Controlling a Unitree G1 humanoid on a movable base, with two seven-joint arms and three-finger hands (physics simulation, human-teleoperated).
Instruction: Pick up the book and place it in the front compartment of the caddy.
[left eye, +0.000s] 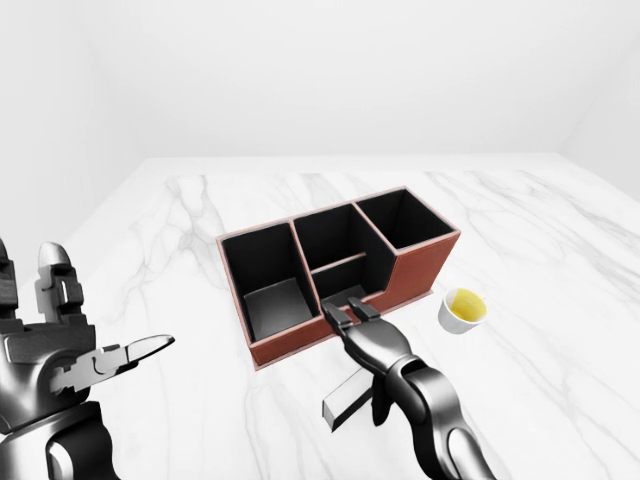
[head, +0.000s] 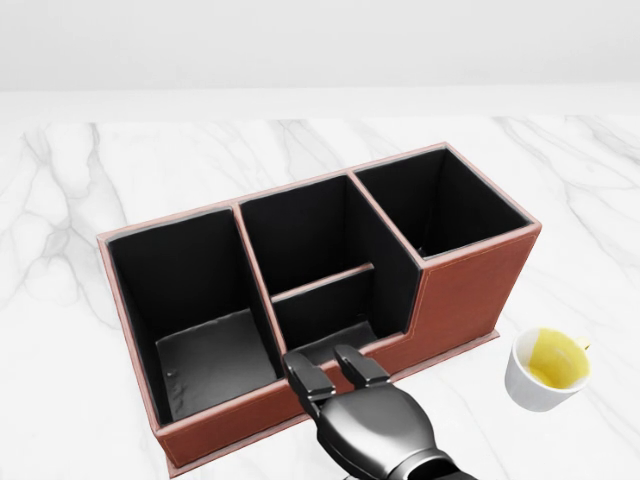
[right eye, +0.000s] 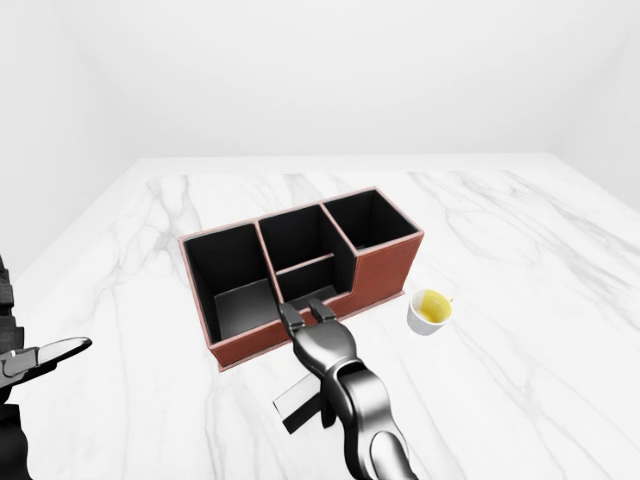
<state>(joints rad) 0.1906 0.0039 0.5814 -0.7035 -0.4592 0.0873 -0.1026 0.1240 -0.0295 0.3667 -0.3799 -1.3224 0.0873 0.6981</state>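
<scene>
My left hand hangs released at the left-eye view's lower left. My right hand is empty above the flat dark book, which juts beneath my wrist, fingertips at the low near wall of the brown leather caddy on the white marble worktop.

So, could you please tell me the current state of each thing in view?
caddy: upright, compartments look empty.
book: flat on the worktop under the right hand, not gripped.
cup: upright, yellow inside.
right robot hand: fingers over the caddy's low compartment.
left robot hand: open, empty.
</scene>
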